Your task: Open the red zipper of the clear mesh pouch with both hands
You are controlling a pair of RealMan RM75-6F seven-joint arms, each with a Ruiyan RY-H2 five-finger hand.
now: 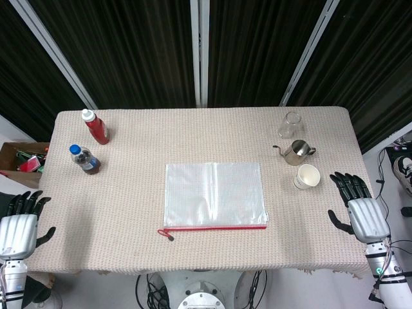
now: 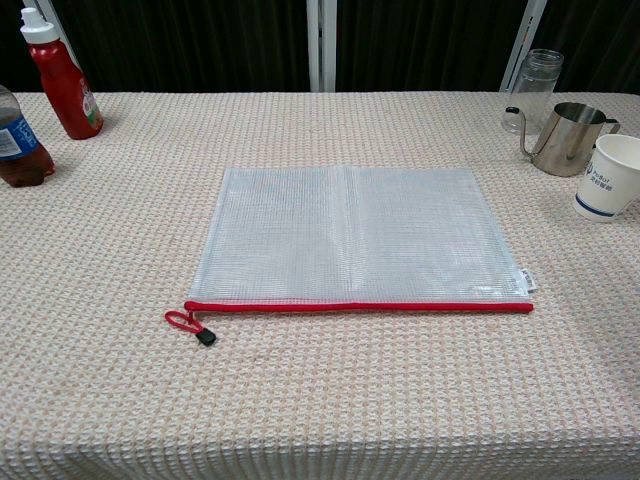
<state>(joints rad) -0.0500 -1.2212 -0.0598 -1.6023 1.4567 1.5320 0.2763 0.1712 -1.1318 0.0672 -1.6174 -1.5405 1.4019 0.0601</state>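
The task stood at its start; both the left hand (image 1: 17,228) and the right hand (image 1: 360,211) lay empty, fingers apart, at the table (image 1: 129,244) edges; the clear mesh pouch (image 1: 214,194) lay between them, well apart from each; its red zipper (image 2: 360,306) looked closed; next, one hand would probably need to pin the pouch while the other took the pull (image 2: 190,324).

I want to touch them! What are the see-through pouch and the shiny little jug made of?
The pouch looks like soft clear plastic with a woven mesh grid inside; its red zipper seems fabric or plastic. The jug is probably polished steel, since it is silvery and mirrors the light.
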